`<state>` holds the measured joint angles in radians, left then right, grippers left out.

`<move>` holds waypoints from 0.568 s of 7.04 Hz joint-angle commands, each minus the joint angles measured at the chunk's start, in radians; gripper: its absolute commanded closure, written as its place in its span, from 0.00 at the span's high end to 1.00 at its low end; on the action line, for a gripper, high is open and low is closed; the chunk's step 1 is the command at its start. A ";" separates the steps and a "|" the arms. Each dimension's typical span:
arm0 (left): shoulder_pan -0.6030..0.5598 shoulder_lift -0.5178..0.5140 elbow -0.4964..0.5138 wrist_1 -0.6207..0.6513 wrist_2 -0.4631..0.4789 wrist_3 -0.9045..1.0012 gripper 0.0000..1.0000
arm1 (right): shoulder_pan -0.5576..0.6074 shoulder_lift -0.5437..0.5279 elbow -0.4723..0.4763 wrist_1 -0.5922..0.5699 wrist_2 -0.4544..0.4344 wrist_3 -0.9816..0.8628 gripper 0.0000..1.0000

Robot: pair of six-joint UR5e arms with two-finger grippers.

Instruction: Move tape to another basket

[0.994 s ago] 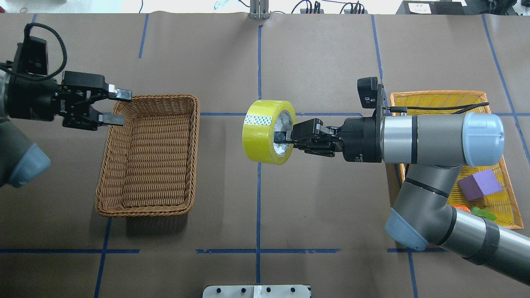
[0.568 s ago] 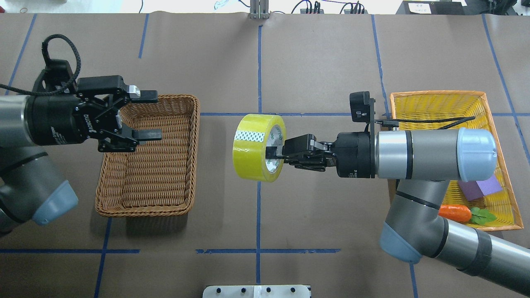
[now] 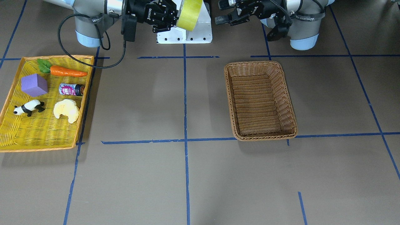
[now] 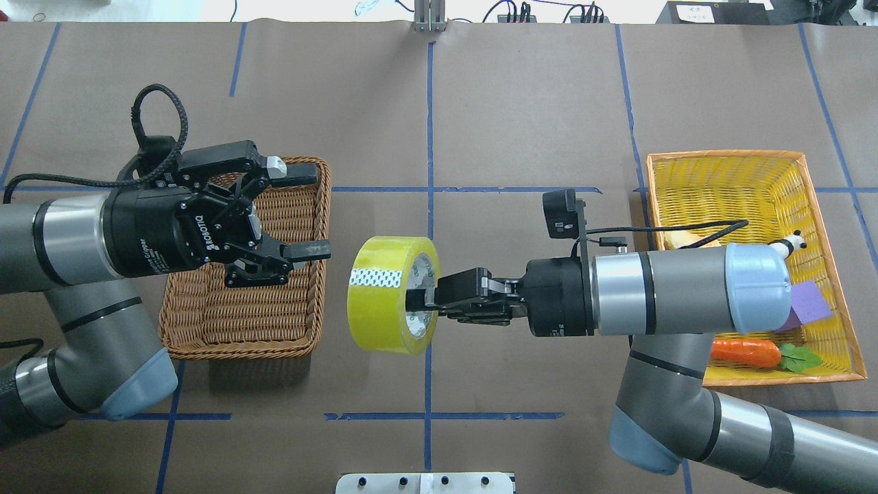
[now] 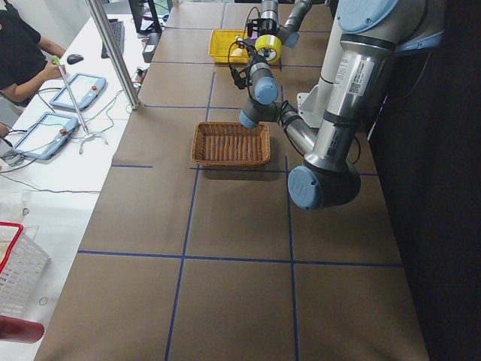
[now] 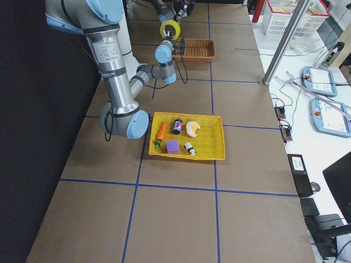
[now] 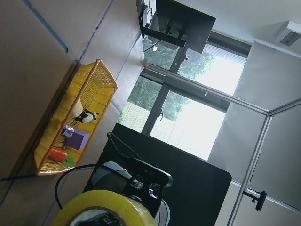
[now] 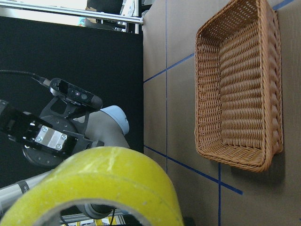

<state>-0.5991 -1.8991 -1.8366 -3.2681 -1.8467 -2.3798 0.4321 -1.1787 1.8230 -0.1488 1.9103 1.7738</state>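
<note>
The yellow-green tape (image 4: 384, 295) hangs on edge above the table, held by my right gripper (image 4: 420, 302), which is shut on the roll's wall at its core. It also shows in the front view (image 3: 189, 14) and fills the bottom of both wrist views (image 8: 94, 183) (image 7: 103, 207). My left gripper (image 4: 305, 211) is open and empty, above the right side of the brown wicker basket (image 4: 233, 350), a short way left of the tape and apart from it. The basket (image 3: 259, 64) is empty.
A shallow yellow tray (image 4: 720, 159) with an orange rim lies at the right and holds a carrot (image 3: 67, 72), purple cube (image 3: 34, 85), can (image 3: 71, 89), panda (image 3: 28, 107) and croissant toy (image 3: 66, 111). A white mount plate (image 4: 425, 482) sits at the near edge.
My right arm has carried the tape left and nearer the robot. My left arm has swung right over the basket toward the tape, its jaws still open.
</note>
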 commanded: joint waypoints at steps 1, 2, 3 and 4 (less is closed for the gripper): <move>0.031 -0.012 -0.001 -0.001 0.016 -0.001 1.00 | -0.016 0.007 -0.004 -0.002 -0.002 -0.002 0.01; 0.065 -0.020 0.000 0.001 0.041 0.001 1.00 | -0.018 0.008 -0.005 -0.002 -0.008 -0.002 0.01; 0.094 -0.020 0.002 0.002 0.059 0.005 1.00 | -0.019 0.008 -0.007 -0.002 -0.019 -0.002 0.01; 0.110 -0.035 0.000 0.002 0.061 0.007 1.00 | -0.029 0.008 -0.007 -0.002 -0.036 -0.002 0.01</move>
<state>-0.5139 -1.9221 -1.8357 -3.2665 -1.7953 -2.3758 0.4111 -1.1709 1.8171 -0.1503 1.8911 1.7718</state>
